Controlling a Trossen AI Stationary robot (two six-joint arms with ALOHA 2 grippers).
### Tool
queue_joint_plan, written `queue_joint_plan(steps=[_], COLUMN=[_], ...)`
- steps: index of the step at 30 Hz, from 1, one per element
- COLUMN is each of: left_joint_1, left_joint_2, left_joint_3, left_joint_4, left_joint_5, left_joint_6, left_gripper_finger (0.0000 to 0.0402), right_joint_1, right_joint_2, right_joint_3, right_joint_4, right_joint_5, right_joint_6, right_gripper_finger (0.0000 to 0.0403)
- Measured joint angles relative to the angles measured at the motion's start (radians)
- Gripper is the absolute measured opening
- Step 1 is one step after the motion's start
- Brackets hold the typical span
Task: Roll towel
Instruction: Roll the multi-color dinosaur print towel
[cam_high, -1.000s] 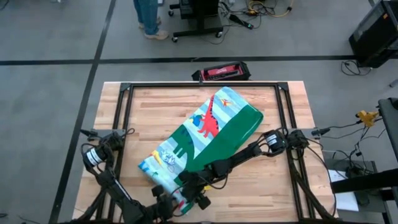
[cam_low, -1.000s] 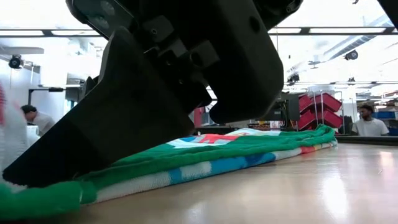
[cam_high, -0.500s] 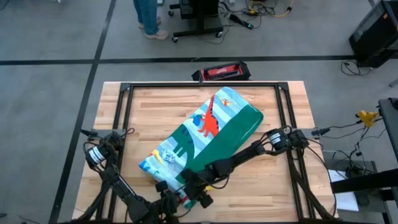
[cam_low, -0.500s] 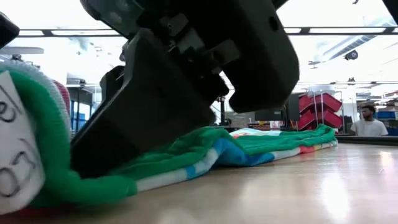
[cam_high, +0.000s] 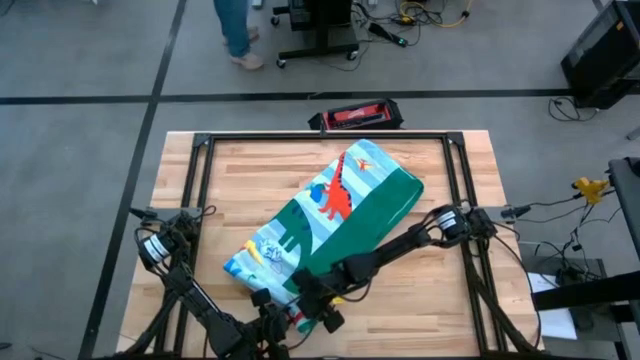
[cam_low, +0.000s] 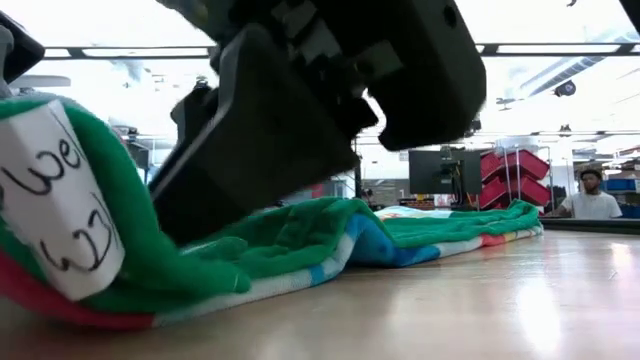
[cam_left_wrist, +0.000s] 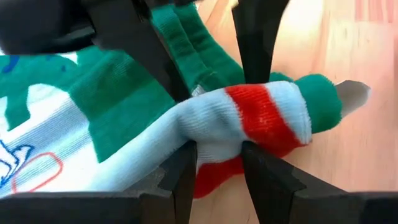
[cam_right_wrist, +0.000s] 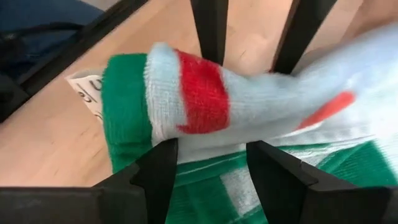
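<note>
The towel lies folded into a long band, slanting from the table's near left to its far right, with a red dinosaur on top. Its near end is bunched and raised, and a white handwritten tag hangs on it. The remainder rests flat on the wood. My left gripper and my right gripper meet at that near end, facing each other, each shut on the cloth. Each wrist view shows the other arm's fingers beyond the bunch. My left gripper pinches the bunched near end of the towel between its two fingers, beside a red stripe; several layers are gathered there. The fingers slant down at it from the table's near left. The end is raised; the remaining cloth lies on the table. My right gripper pinches the same bunched end just below its red stripe, several layers thick, between its two fingers. The fingers slant down from the table's right side. The green border and the tag stick out past the hold, above the wood.
A black metal frame runs around the table top. A red and black box lies just beyond the far edge. Bare wood shows at the near right and far left. A person sits in the room behind.
The towel's near end has come up off the table and curled over, so that its green border and tag now stand high; the far part has stayed flat. My right gripper has risen with it, and my left gripper has shifted a little toward the right.
</note>
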Motion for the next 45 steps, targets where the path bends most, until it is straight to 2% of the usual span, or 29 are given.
queue_joint_plan(steps=[11,18,23,34,45], left_joint_1=[0.000,0.001,0.011,0.039,0.041], left_joint_2=[-0.003,-0.034,-0.037,-0.039,-0.039], left_joint_3=[-0.001,-0.002,-0.002,-0.048,-0.049], left_joint_4=[-0.010,-0.046,-0.053,-0.015,0.024], left_joint_5=[0.006,0.016,0.041,0.070,0.073], left_joint_6=[0.001,0.040,0.067,0.092,0.121], left_gripper_finger=[0.0116,0.0116,0.0116,0.0116,0.0116], right_joint_1=[-0.009,0.014,0.025,0.026,0.021], right_joint_2=[0.000,0.066,0.070,0.066,0.064], right_joint_3=[0.002,0.002,0.006,0.123,0.294], right_joint_4=[-0.065,0.121,0.129,-0.113,-0.409], right_joint_5=[0.041,0.042,0.050,0.102,0.272], right_joint_6=[0.006,0.076,0.087,0.036,-0.089], right_gripper_finger=[0.0179,0.0179,0.0179,0.0179,0.0179])
